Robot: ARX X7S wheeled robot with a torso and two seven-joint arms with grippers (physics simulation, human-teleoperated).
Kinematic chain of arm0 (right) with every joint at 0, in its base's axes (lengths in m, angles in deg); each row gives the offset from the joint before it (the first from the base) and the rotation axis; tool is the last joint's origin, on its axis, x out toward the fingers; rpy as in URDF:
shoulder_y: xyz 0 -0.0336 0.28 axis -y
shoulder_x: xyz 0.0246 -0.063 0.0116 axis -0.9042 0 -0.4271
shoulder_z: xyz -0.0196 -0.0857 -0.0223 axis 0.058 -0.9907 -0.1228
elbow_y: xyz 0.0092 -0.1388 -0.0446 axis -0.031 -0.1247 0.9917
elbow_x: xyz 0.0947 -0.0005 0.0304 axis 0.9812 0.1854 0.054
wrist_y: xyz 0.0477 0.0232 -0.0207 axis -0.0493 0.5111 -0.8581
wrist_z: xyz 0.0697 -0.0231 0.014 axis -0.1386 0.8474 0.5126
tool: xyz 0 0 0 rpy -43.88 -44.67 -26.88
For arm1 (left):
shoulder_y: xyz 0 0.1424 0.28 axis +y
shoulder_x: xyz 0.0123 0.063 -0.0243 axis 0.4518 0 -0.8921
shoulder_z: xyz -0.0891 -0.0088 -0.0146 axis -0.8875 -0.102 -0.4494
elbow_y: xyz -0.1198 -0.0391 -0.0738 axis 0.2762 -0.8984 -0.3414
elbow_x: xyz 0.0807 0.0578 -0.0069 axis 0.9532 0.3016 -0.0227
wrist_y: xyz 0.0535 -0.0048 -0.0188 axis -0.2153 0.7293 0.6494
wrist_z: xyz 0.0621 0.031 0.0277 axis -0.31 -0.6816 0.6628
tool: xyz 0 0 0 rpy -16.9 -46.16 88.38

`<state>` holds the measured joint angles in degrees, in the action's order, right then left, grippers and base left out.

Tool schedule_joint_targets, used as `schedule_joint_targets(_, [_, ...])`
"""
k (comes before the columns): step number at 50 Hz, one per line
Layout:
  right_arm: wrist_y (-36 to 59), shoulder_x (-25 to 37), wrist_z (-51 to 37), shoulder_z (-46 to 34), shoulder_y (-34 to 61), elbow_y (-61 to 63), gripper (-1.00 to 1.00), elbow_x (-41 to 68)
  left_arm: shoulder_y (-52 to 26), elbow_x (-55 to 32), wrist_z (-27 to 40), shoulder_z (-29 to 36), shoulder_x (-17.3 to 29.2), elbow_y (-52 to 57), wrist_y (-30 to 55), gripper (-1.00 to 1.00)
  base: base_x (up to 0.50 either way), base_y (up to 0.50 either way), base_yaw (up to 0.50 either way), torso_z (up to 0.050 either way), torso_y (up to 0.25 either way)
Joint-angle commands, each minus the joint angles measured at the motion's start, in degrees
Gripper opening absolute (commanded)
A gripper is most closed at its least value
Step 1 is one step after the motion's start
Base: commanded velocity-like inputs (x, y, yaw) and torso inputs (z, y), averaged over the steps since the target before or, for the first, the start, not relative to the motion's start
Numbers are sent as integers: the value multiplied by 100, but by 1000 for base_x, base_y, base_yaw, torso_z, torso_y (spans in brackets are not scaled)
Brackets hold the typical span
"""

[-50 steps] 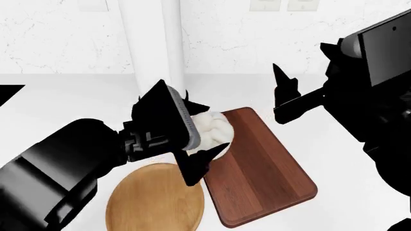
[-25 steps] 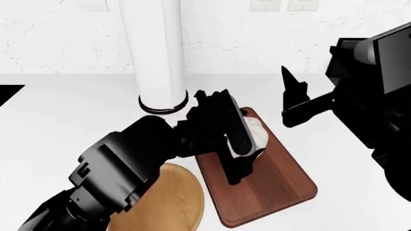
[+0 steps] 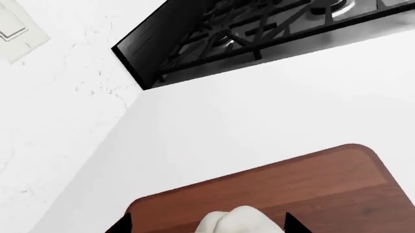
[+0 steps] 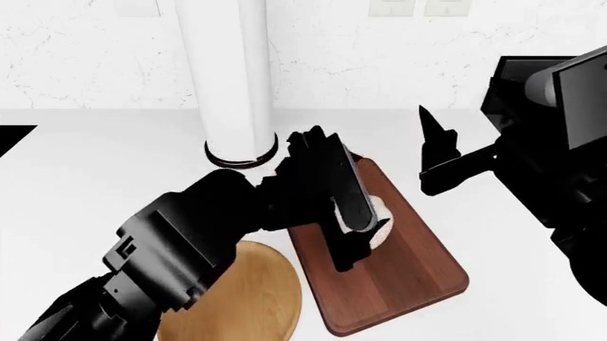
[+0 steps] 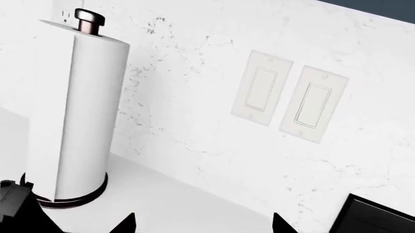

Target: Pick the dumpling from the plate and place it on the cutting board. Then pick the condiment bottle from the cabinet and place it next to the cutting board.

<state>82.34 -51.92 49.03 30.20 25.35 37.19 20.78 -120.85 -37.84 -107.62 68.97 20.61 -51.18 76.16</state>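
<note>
Head view: left gripper [image 4: 365, 231] fingers [image 4: 347, 257] around dumpling [image 4: 380, 213] over cutting board [image 4: 408, 270].

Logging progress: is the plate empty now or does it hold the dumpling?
Empty. The plate shows bare tan wood, while the dumpling sits over the cutting board under the left gripper.

We record: white worktop [image 3: 259, 97], meeting a white marbled wall [image 3: 58, 97] with a pale switch plate [image 3: 16, 26]. A black stove [image 3: 259, 29] with grates sits beyond. The cutting board [image 3: 292, 189] lies on the worktop; the dumpling [image 3: 236, 221] sits between two dark fingers [image 3: 293, 223] over it.
</note>
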Motion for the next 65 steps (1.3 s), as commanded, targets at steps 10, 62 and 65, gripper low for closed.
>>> schedule_joint_targets(10, [-75, 49, -190, 18, 46, -102, 100, 106, 1, -1371, -12, -1856, 562, 851, 760, 100, 0, 0, 0, 0, 0])
schedule_joint_targets(62, [-32, -965, -5902, -1385, 4469, -1099, 100, 4451, 3041, -1904, 2840, -5550, 702, 3529, 713, 100, 0, 0, 0, 0, 0])
schedule_joint_targets(65, [-203, -1071, -5365, -1630, 4764, -1387, 100, 3763, 3047, -1907, 2814, -5523, 687, 3490, 670, 100, 0, 0, 0, 0, 0])
